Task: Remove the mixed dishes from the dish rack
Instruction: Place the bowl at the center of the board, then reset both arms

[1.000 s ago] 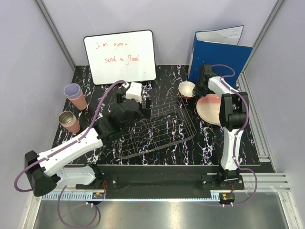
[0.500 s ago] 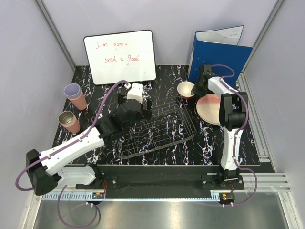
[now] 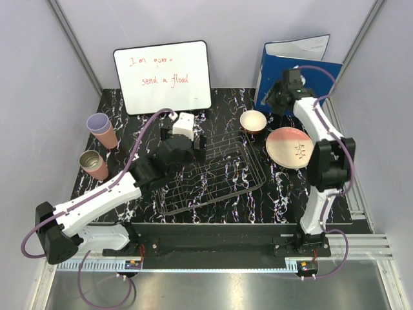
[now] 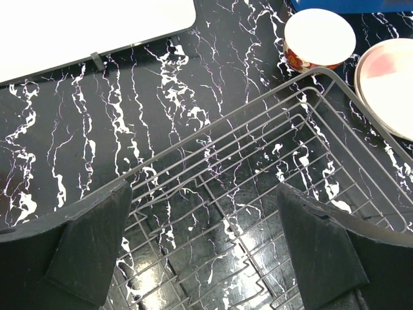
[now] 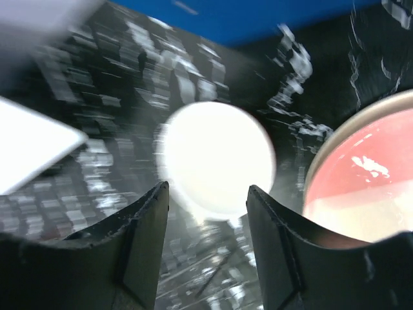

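Note:
The dish rack is a black wire basket mid-table with nothing in it. My left gripper hangs open over its far left corner; in the left wrist view the rack's wires run between the spread fingers. The cream-and-brown bowl stands upright on the table beyond the rack's far right corner, next to a cream-pink plate. My right gripper is raised behind the bowl, open and empty. Its blurred wrist view shows the bowl and the plate below.
A lavender tumbler and a pink tumbler stand at the table's left edge. A whiteboard leans at the back left and a blue folder stands at the back right, just behind my right gripper.
My right gripper has opened, let go of the bowl and risen back toward the blue folder. The bowl stays on the table. The left gripper has barely moved.

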Controlling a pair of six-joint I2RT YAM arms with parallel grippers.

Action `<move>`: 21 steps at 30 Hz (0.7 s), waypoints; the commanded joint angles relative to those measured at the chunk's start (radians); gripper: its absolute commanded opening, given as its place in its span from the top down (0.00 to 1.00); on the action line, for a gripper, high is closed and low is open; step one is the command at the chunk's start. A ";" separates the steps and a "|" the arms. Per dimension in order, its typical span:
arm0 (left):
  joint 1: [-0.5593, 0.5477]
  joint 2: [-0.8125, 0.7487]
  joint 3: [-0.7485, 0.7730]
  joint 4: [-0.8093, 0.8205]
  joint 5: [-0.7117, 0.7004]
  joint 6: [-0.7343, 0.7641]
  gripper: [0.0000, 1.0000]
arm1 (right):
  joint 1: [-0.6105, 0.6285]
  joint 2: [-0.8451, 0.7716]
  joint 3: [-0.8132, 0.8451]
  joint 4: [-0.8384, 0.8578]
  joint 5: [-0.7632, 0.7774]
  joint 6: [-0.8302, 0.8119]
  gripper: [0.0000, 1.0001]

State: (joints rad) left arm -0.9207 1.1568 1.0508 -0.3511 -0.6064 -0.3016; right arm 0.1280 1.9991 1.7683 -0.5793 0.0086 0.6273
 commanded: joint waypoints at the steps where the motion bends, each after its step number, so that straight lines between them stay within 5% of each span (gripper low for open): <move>1: 0.005 -0.011 0.069 0.018 0.007 -0.047 0.01 | 0.007 -0.294 -0.013 0.054 -0.007 0.048 0.40; 5: 0.023 0.018 0.107 -0.021 0.231 -0.077 0.01 | 0.087 -0.564 -0.294 0.237 0.025 0.000 0.34; 11: 0.025 0.075 0.167 -0.147 0.266 -0.110 0.01 | 0.399 -0.909 -0.607 0.289 0.323 -0.212 0.25; 21: 0.026 0.047 0.140 -0.193 0.300 -0.128 0.01 | 0.640 -1.120 -0.868 0.295 0.563 -0.270 0.20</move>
State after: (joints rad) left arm -0.8986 1.2369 1.1831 -0.5484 -0.3458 -0.4183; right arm 0.6956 0.9043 0.9436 -0.3298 0.4156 0.4171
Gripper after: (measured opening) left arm 0.987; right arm 0.781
